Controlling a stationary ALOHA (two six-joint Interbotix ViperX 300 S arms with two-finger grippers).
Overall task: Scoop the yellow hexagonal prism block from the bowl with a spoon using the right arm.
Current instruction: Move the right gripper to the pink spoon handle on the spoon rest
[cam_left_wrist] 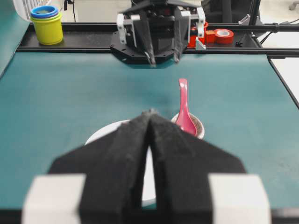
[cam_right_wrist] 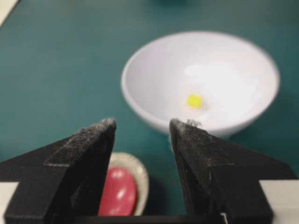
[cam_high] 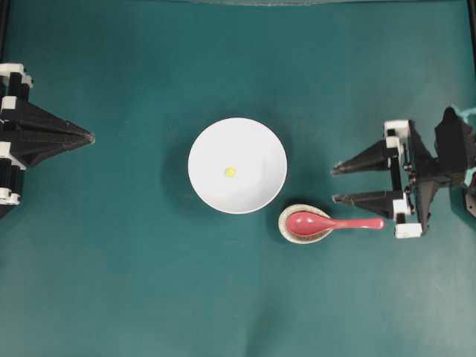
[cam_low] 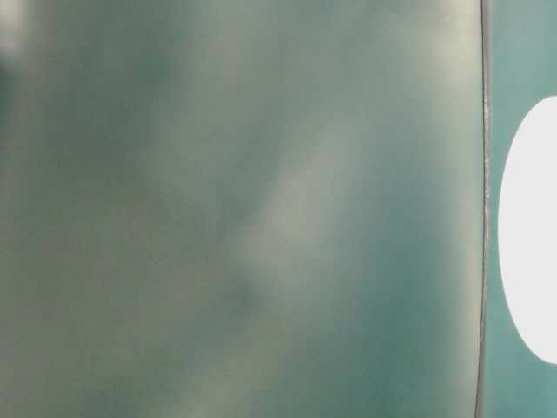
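Note:
The yellow hexagonal prism block lies at the bottom of the white bowl in the middle of the table. Just right of the bowl, the red-pink spoon rests with its scoop in a small speckled dish, handle pointing right. My right gripper is open and empty, its fingertips well above the table near the spoon. My left gripper is shut at the far left, well away from the bowl.
Beyond the far edge of the green mat, in the left wrist view, stand stacked yellow and blue cups and a roll of red tape. The table-level view is mostly blurred, showing only the bowl at its right edge.

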